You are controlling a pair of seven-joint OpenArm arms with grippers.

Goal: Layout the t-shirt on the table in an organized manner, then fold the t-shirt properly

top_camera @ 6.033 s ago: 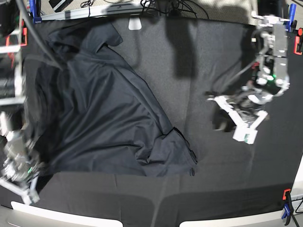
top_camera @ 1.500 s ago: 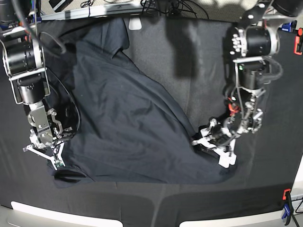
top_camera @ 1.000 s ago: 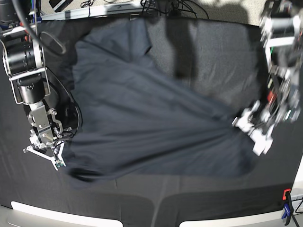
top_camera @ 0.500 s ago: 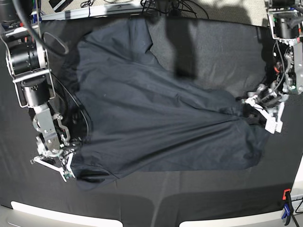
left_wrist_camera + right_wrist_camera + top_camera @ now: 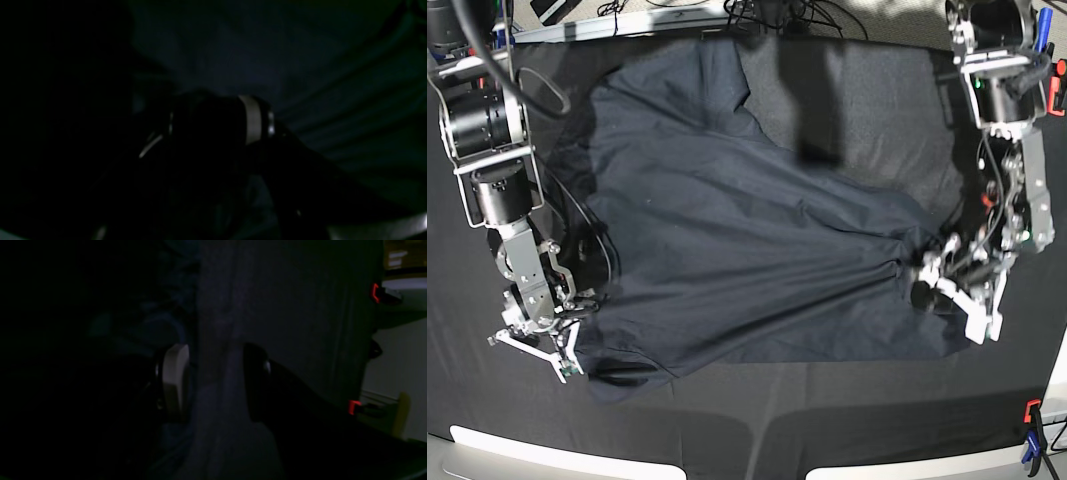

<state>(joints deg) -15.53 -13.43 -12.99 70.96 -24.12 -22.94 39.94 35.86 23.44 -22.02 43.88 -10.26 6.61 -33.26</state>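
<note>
A: Left wrist view: too dark. Is the left gripper [image 5: 213, 140] holding anything? Cannot tell.

B: Right wrist view: right gripper [image 5: 213, 380] is standing apart over cloth.

A: Base view: t-shirt [image 5: 727, 230] is lying mid-frame across table [image 5: 867, 100].

The t-shirt [image 5: 747, 230] lies spread across the tabletop [image 5: 877, 100], reaching between both arms. The left gripper's fingers [image 5: 980, 322] sit at its one edge, the right gripper's fingers [image 5: 560, 366] at the opposite edge.
</note>
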